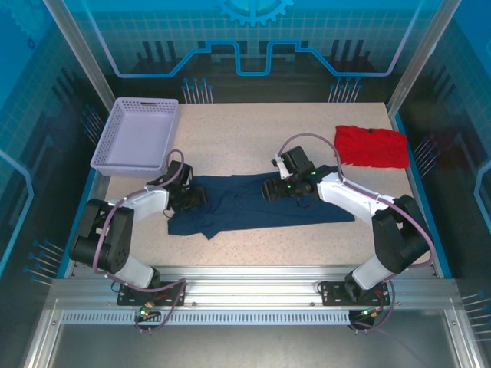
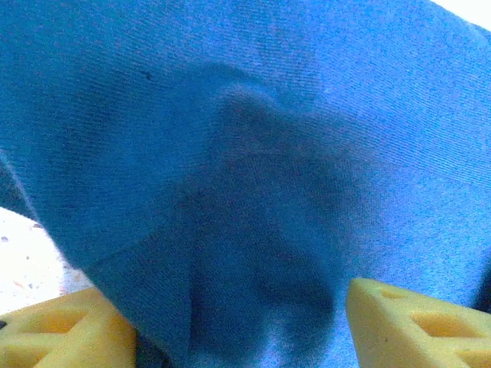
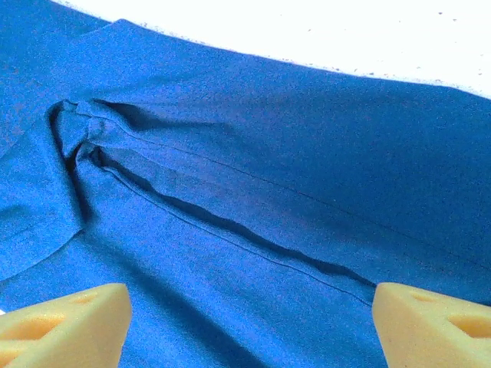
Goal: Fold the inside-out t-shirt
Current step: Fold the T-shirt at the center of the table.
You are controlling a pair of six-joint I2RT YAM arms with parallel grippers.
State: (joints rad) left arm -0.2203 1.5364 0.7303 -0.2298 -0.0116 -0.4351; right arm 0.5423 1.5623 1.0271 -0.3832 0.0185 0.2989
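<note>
L gripper (image 2: 239, 326): jaws partway apart, set low on the shirt's L end. A hump of cloth rises betw. the yellow fingers (image 2: 61, 333); no pinch visible.
R gripper (image 3: 249, 318): jaws wide, nothing held. It hovers well above the cloth near the shirt's far edge, w/ a seam ridge (image 3: 230, 222) running across ahead of it.
Task item: inside-out t-shirt (image 1: 245, 208), navy, lying lengthwise L–R at desk centre. It is wrinkled, w/ a ragged near edge, and the L gripper sits at its L end, the R one over its middle.
Desk (image 1: 253, 126): speckled; bare strip behind the shirt.
Surroundings: red garment (image 1: 372, 146) at far R, lavender basket (image 1: 146, 101) at far L; both apart from the shirt.
Step (judged): taking hold for the first fold; shirt not yet folded.
Next move (judged): both grippers need a firm pinch on matching edge pts, top layer only if poss. Then lift and carry together so the fold line stays straight.
Risk (judged): uneven grips would skew or bunch the cloth.
</note>
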